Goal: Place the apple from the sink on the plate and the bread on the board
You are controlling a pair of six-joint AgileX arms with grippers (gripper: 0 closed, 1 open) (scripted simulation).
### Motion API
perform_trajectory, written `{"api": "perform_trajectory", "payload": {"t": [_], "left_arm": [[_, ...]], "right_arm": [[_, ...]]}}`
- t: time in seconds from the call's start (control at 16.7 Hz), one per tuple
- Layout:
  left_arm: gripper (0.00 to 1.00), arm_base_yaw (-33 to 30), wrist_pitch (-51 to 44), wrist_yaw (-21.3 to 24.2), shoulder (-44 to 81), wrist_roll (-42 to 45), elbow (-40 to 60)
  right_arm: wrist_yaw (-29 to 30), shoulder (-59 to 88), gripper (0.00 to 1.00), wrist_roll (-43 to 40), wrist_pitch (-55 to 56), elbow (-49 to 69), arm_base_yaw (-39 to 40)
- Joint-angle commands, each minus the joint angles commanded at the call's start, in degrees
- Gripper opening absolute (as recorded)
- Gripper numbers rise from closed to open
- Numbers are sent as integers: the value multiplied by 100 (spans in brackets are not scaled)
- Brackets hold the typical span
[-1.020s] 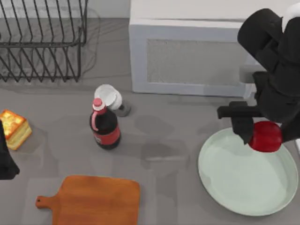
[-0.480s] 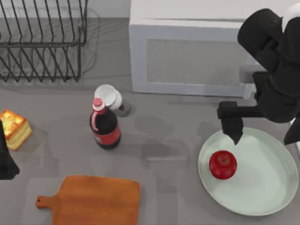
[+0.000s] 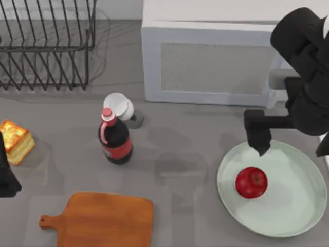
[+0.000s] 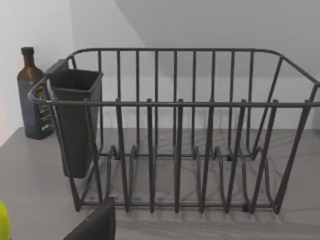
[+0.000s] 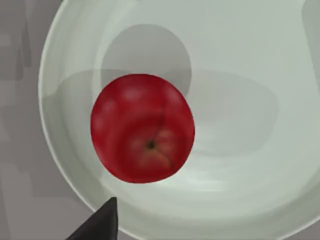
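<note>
so the bread (image 3: 15,140) is sitting on the table at the left, the board (image 3: 105,220) is bare, left arm parked, but the apple (image 3: 251,182) is on the plate (image 3: 288,216) with the right gripper (image 3: 290,146) spread open above it.

Nothing readable here — the dark cola bottle with the red cap (image 3: 114,138) has a red label, and the dark glass bottle beside the wire rack (image 4: 31,95) has a dark bluish one — both just blurs.

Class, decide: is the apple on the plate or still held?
On the plate: the apple rests there, the open right gripper above it.
</note>
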Motion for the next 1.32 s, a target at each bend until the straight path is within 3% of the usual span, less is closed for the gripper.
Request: {"api": "perform_trajectory", "payload": {"t": [0.3,1.02,1.32], "left_arm": [[100,0,0,0,0,0,0],[100,0,0,0,0,0,0],[100,0,0,0,0,0,0]], "right_arm": [[0,-1676,100,-474,1173,-1304,-461],[-1,-8144,100,-2249,5505,-6196,-2187],[-1,-9381,100,-2689,6572,-7334,-2616]]}}
